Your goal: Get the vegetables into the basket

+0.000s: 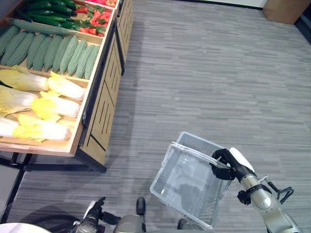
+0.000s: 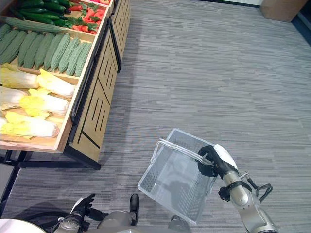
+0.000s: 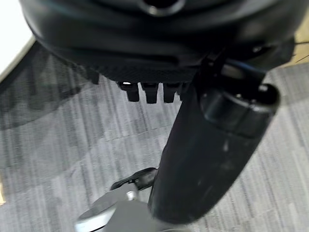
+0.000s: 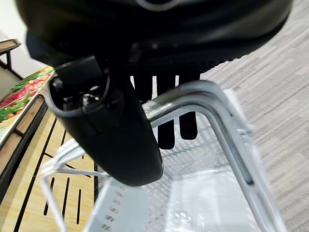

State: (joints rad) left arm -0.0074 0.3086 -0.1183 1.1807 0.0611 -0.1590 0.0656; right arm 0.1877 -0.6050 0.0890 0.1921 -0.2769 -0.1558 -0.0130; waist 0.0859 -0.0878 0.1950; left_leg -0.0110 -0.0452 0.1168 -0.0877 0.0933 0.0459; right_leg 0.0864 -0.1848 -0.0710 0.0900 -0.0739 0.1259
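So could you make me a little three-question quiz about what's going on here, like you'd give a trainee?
1. True or false: the pale plastic shopping basket already holds vegetables.
2. Which hand carries the basket by its grey handle? A) the left hand B) the right hand
3. Fill in: nearest the robot on the wooden produce stand lie pale yellow-white napa ______, with bumpy green bitter gourds in the next compartment.

Key:
1. False; its mesh bottom is bare.
2. B; its dark fingers curl over the handle, while the left hand hangs empty.
3. cabbages.
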